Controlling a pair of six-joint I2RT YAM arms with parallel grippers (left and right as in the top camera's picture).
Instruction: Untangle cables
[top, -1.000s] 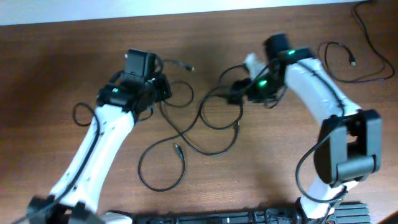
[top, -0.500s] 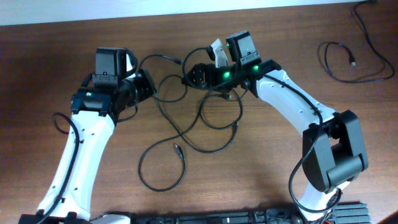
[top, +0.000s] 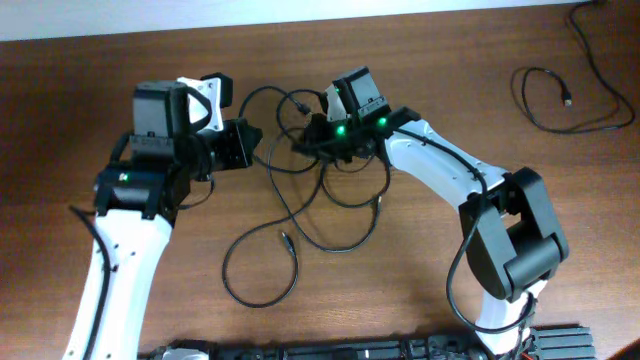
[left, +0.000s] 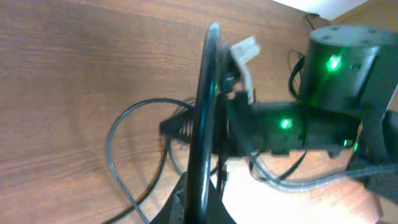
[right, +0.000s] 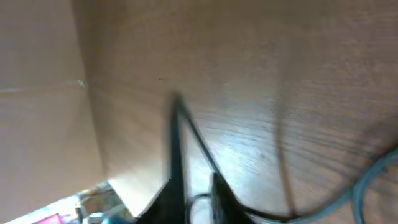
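Several black cables lie tangled in loops mid-table, and one loose plug end (top: 284, 238) points toward the front. My left gripper (top: 250, 147) is at the tangle's left side. It is shut on a thick black cable (left: 204, 137) that runs straight up from its jaws (left: 202, 208). My right gripper (top: 303, 140) faces it from the right, a short gap away, over the upper strands. In the right wrist view its fingers (right: 196, 196) stand close together with a thin black cable (right: 193, 134) passing between them. That view is blurred.
A separate black cable (top: 545, 110) lies coiled at the back right, and another strand trails off the top right corner. The table's far edge runs along the top of the overhead view. A large cable loop (top: 296, 265) lies toward the front.
The left gripper rose. The right gripper swung across the tangle toward the left gripper and its jaws closed from wide open. The left gripper stayed shut on its cable.
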